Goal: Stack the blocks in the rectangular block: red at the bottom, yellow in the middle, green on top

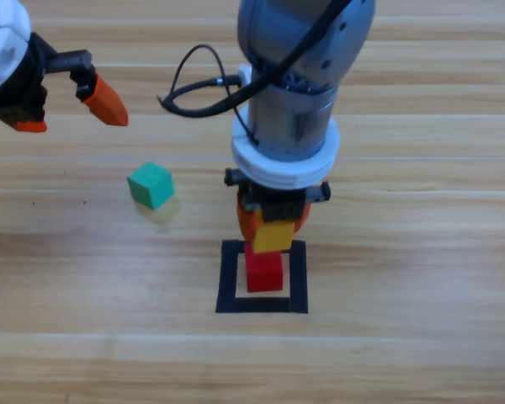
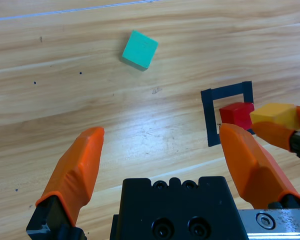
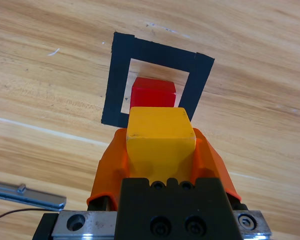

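The red cube [image 1: 264, 271] [image 3: 153, 92] [image 2: 237, 114] sits inside the black tape rectangle [image 1: 230, 279] [image 3: 118, 80] [image 2: 208, 117]. My right gripper [image 1: 273, 225] [image 3: 160, 145] is shut on the yellow cube [image 1: 273, 236] [image 3: 160, 137] [image 2: 275, 115], held just above and slightly behind the red one. Whether the two cubes touch is hidden. The teal-green cube [image 1: 151, 184] [image 2: 140, 49] lies loose on the wood, left of the rectangle. My left gripper [image 1: 67, 114] [image 2: 160, 165] hangs open at the upper left, apart from everything.
A black cable [image 1: 189, 88] loops off the right arm above the table. Bare wood surrounds the rectangle on all sides.
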### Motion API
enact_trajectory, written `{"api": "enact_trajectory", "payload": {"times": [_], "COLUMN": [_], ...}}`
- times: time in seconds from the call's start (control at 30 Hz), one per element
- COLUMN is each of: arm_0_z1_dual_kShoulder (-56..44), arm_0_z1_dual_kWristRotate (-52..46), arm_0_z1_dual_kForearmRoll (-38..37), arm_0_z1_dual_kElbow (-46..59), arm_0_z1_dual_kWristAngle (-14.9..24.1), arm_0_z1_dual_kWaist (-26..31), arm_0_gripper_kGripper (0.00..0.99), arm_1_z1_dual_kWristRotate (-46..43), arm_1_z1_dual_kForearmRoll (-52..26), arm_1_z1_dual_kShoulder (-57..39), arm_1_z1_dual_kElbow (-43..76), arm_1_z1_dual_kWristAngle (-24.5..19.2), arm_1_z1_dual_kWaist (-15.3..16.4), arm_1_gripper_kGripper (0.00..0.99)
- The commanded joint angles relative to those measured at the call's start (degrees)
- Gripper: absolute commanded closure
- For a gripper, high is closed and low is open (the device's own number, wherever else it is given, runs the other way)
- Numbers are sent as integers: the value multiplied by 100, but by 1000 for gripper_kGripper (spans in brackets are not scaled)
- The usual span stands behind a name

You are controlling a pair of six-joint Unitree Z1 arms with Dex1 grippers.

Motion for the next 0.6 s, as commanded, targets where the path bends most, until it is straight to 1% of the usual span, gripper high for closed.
{"api": "enact_trajectory", "payload": {"times": [0.03,0.6], "arm_0_z1_dual_kShoulder": [35,114], "arm_0_z1_dual_kWristRotate": [-55,-125], "arm_0_z1_dual_kForearmRoll": [-123,-413], "arm_0_z1_dual_kElbow": [190,454], "arm_0_z1_dual_kWristAngle": [-45,-72], "arm_0_z1_dual_kWaist": [104,113], "arm_0_gripper_kGripper": [0,0], "arm_1_z1_dual_kWristRotate": [1,19], "arm_1_z1_dual_kForearmRoll": [41,41], "arm_1_z1_dual_kShoulder": [542,674], "arm_1_z1_dual_kElbow": [-56,-161], "arm_1_z1_dual_kWristAngle": [48,57], "arm_1_z1_dual_kWaist": [199,235], "arm_1_gripper_kGripper": [962,962]}}
